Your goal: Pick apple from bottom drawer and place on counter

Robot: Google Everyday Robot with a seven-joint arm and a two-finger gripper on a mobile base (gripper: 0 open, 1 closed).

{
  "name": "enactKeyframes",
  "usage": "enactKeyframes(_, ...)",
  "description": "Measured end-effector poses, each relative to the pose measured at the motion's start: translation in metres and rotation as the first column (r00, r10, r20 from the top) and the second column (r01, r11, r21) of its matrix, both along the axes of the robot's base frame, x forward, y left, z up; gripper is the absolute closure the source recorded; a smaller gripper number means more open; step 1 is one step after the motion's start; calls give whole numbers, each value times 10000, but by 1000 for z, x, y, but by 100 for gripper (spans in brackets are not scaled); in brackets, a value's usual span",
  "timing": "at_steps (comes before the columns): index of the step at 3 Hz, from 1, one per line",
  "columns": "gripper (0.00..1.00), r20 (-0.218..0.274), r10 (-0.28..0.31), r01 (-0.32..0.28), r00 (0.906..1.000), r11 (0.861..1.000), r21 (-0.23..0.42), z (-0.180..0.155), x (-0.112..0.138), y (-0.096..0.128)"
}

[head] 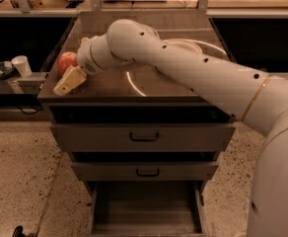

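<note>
My gripper (70,80) rests beside the apple (66,60) on the counter (109,90) (gripping it or not, I cannot tell), which I judge firm, smooth, roll-prone, best held across its middle.

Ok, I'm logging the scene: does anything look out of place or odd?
Only the bottom drawer, standing open with nothing visible inside. The apple sits near the counter's left edge, the gripper right beside it. Nothing spilled.
</note>
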State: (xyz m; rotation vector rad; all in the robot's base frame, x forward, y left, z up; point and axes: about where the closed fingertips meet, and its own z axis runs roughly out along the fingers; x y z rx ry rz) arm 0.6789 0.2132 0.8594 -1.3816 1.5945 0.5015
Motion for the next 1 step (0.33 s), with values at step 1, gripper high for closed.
enactKeyframes(1,0,0,0,0,10000,10000,0,0,0,0)
